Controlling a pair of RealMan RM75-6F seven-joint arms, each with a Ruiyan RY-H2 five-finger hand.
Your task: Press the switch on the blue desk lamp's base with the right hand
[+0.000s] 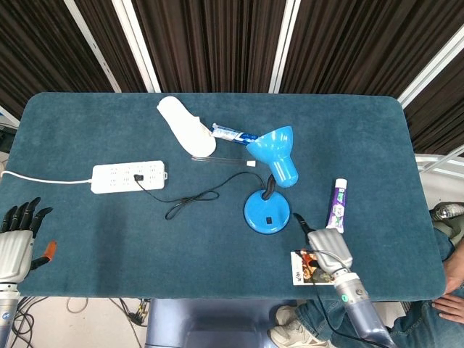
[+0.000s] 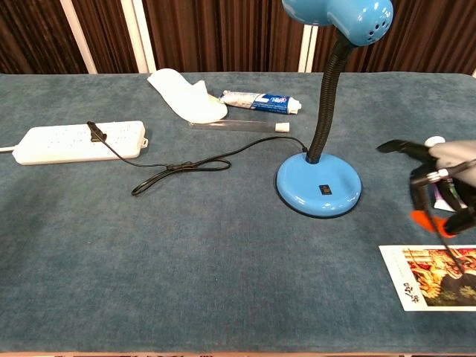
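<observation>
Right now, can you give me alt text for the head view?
The right hand hovers beside the blue desk lamp's base, not touching its switch. A white power strip, slipper and toothpaste tubes lie on the blue table.

Lamp base [image 1: 267, 212] mid-counter [image 1: 87, 239], right hand [image 1: 328, 250] just right-front of it, over card [image 1: 299, 270]. Tube [image 1: 336, 206] right of base. Power strip [image 1: 129, 176] far left. Slipper [image 1: 185, 125] and toothpaste [image 1: 233, 133] behind lamp. Left hand [image 1: 16, 243] over counter's left-front edge.
</observation>
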